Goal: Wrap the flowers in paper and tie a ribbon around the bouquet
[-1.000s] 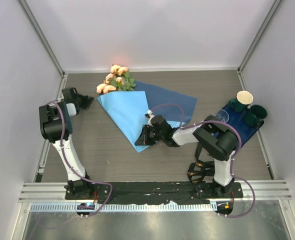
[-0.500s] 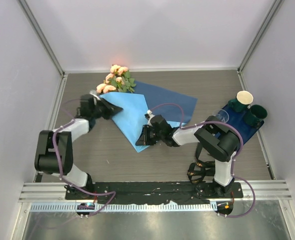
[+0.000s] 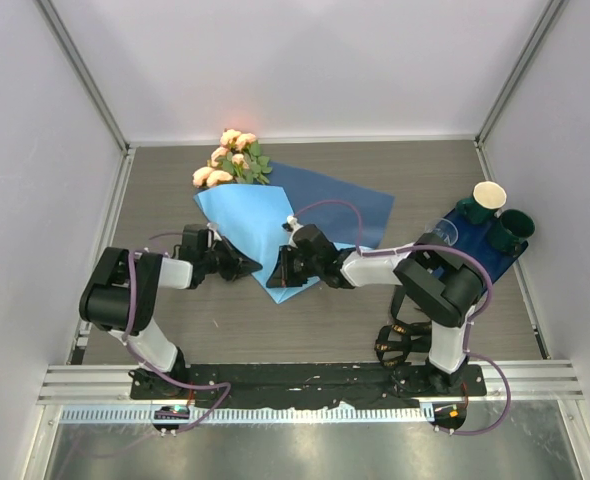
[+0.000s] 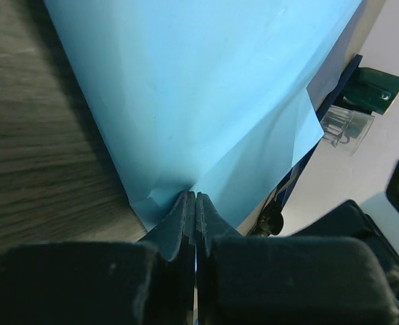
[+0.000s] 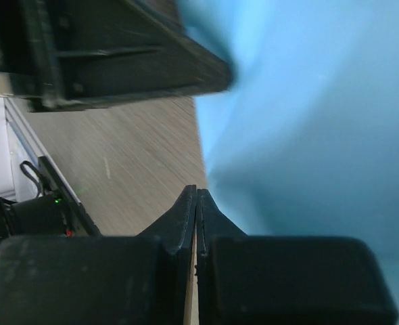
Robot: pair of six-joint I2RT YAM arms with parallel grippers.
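The bouquet (image 3: 245,215) is laid on the table (image 3: 165,190), with the flowers (image 3: 230,160) protruding from the far, wide end of the paper (image 4: 206,88) cone. The left gripper (image 4: 195,196) is pressed together, with its tips touching the cone's near edge. The right gripper (image 5: 197,190) is pressed together at the narrow end. Whether paper is pinched by the left one cannot be told; the right one most likely pinches it.

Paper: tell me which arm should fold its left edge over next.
Left, probably. The left gripper is shut right at the left edge of the paper, while the right gripper sits shut at the narrow tip.
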